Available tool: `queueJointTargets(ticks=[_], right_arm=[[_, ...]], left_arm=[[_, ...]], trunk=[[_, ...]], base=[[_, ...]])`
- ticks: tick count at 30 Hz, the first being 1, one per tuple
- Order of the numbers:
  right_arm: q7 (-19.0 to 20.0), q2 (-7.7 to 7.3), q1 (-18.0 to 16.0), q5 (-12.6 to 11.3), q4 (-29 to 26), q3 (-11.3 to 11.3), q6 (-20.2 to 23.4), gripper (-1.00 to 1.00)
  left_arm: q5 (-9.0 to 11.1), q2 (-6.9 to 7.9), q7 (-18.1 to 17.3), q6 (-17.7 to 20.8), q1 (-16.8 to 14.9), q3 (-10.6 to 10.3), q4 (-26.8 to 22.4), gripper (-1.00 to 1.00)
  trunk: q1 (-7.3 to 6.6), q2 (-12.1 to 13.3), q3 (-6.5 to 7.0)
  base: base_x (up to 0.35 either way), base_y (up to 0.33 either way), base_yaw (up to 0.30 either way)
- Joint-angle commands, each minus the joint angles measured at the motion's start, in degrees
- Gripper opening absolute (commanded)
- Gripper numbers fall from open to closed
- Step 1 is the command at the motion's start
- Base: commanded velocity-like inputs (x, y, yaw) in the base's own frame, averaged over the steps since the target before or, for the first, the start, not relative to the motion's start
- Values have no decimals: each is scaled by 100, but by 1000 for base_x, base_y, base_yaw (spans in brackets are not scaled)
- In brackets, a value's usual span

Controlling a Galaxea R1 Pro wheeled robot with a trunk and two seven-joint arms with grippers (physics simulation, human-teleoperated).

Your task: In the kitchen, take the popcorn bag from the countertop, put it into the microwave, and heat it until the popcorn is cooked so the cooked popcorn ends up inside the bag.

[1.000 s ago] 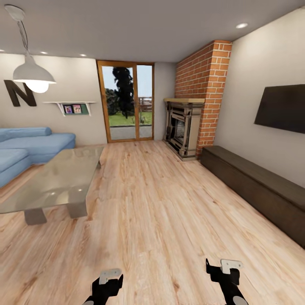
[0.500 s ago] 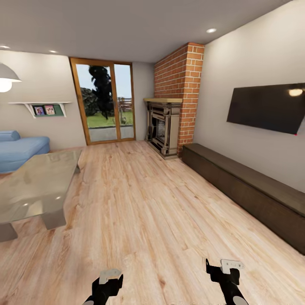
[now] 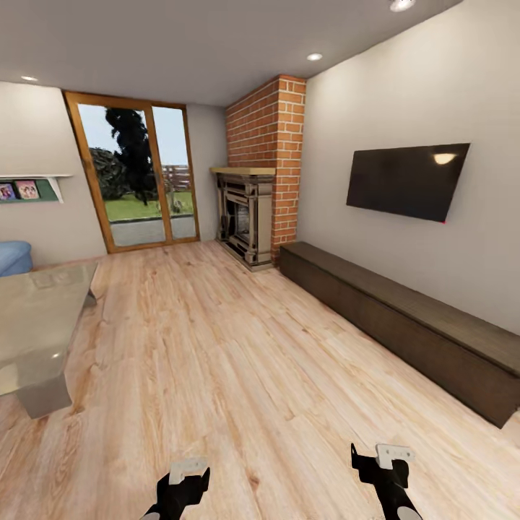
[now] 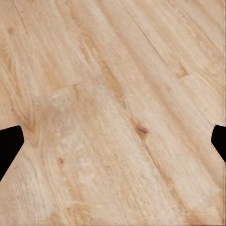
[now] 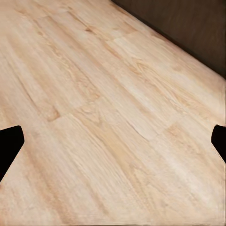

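Note:
I am in a living room with a light wooden floor [image 3: 238, 361]. The popcorn bag, the microwave and the countertop are out of view. My left gripper [image 3: 184, 482] hangs low over the planks at the lower left of the head view. My right gripper [image 3: 386, 464] hangs at the lower right. In the left wrist view the left gripper [image 4: 113, 146] has its dark fingertips [image 4: 9, 143] far apart, with bare floor between them. The right gripper [image 5: 113, 146] is spread just as wide over the floor, near the dark bench [image 5: 188, 28].
A long dark low bench [image 3: 404, 325] runs along the right wall under a wall-mounted TV [image 3: 404, 180]. A brick fireplace [image 3: 253, 217] stands in the far corner beside a glazed patio door [image 3: 133, 177]. A glass coffee table [image 3: 36, 332] sits at the left, with a blue sofa [image 3: 11, 256] behind it.
The whole view has swung to the right, so the camera has turned: the lamp and most of the sofa have left at the left, and the TV is nearer centre. Both arms hold the same pose.

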Motion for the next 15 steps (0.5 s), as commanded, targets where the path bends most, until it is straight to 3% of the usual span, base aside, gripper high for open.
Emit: queueJointTargets(ticks=[1, 15], right_arm=[[-15, -1, -4, -6, 5, 5, -18, 100], [-15, -1, -5, -22, 14, -25, -18, 100]], left_arm=[[8, -4, -4, -17, -3, 25, 2, 100], [9, -4, -4, -18, -3, 18, 0, 100]], trunk=[[0, -3, -6], [0, -3, -6]], base=[[0, 0, -300], [0, 0, -300]])
